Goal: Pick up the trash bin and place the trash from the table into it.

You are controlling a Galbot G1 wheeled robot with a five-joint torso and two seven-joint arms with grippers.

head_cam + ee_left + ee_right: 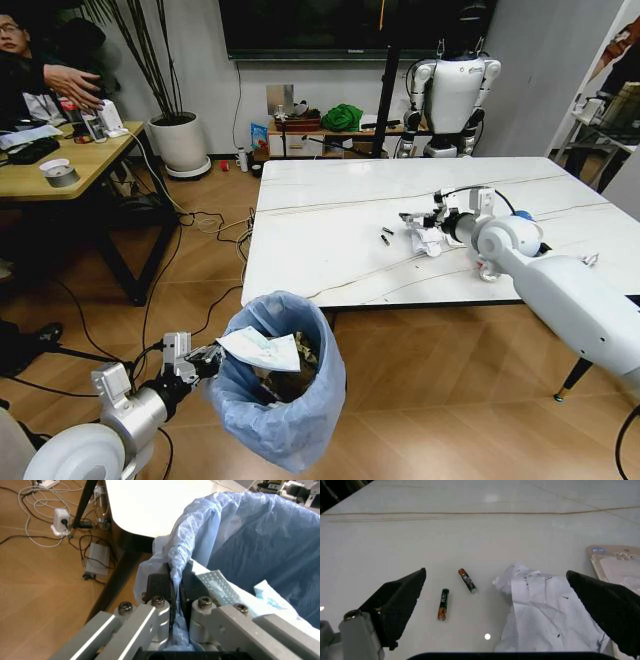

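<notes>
Your left gripper (205,362) was clamped on the rim of the trash bin (285,420), its fingers (161,587) pinching the light-blue bag; the bin hung off the floor just before the table's (330,230) near edge, with white paper (262,350) and other litter inside. Further right, your right gripper (425,217) hovered over the tabletop, jaws spread wide above a crumpled white paper (545,611) beside two small batteries (443,604).

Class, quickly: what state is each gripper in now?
Left gripper: shut on the blue-bagged round trash bin rim.
Right gripper: open above crumpled white paper.
</notes>
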